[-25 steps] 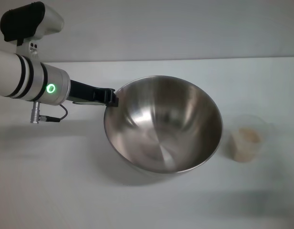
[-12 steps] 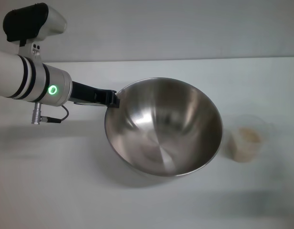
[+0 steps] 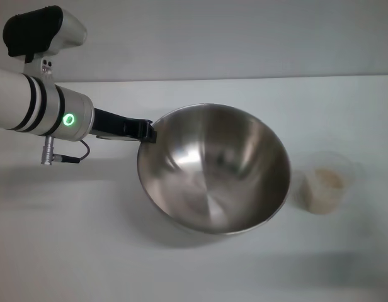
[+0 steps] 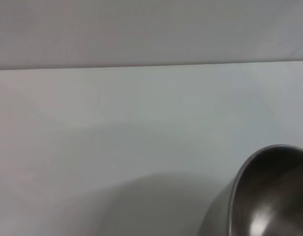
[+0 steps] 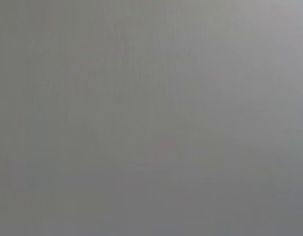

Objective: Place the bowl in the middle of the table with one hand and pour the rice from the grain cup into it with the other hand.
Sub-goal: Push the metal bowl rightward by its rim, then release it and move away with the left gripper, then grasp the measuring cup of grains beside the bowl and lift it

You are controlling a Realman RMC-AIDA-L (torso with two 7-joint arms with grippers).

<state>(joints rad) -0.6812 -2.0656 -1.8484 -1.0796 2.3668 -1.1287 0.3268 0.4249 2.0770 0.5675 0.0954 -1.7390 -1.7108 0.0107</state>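
Observation:
The large steel bowl (image 3: 213, 167) is tilted and resting on the white table (image 3: 68, 251) near its middle, with its shadow below. My left gripper (image 3: 147, 131) is shut on the bowl's left rim. Part of the bowl's rim also shows in the left wrist view (image 4: 269, 191). The clear grain cup (image 3: 323, 184) stands on the table just right of the bowl, with pale rice (image 3: 324, 182) inside. My right gripper is out of view; the right wrist view shows only plain grey.
The table's far edge (image 3: 244, 78) meets a grey wall. My left arm (image 3: 36, 104) reaches in from the left.
The bowl has barely moved in my left gripper. The cup has not moved.

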